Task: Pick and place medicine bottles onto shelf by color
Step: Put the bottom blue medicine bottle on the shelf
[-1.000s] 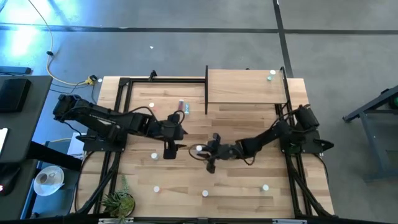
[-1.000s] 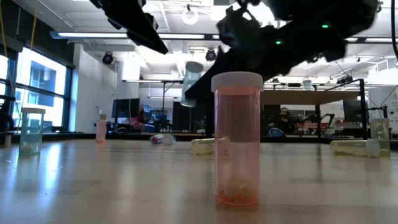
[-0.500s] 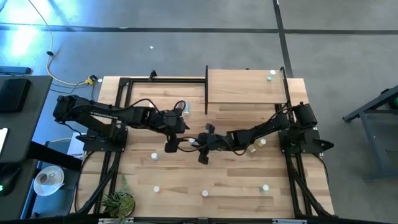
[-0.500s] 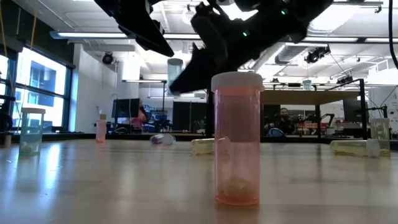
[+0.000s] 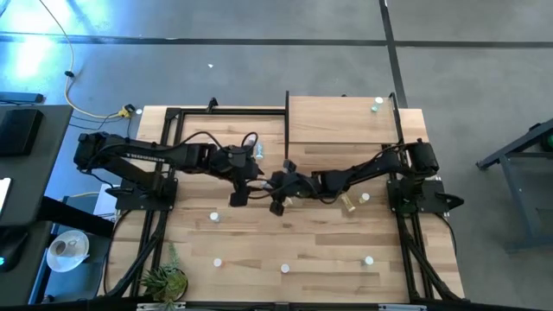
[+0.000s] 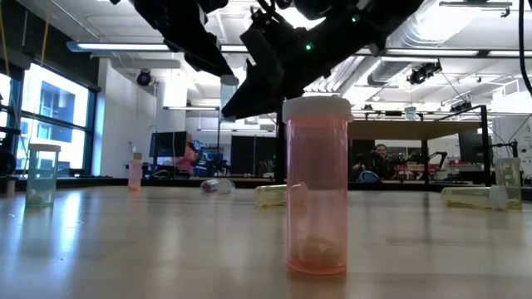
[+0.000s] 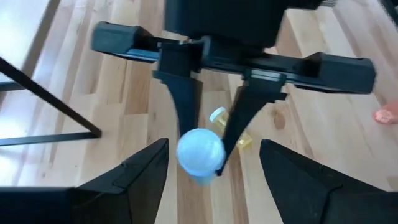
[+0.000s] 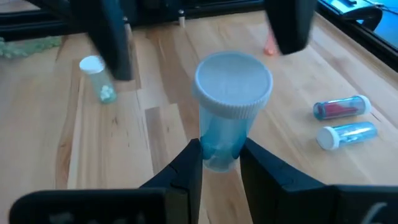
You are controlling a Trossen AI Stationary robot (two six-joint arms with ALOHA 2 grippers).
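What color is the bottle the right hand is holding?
Blue body with a white cap: the bottle, pinched in the right hand. Clearest in the right wrist view.

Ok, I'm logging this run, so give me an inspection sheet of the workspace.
Surface: plank table, dry.
Job's things: blue bottle in the right gripper; shelf carries one bottle; red bottle upright.
Clutter: potted plant at the table's corner.
Grippers: right gripper shut on the blue bottle; left gripper open, facing it.
Cables: yellow cable on the floor.
Surroundings: person seated beyond the table.
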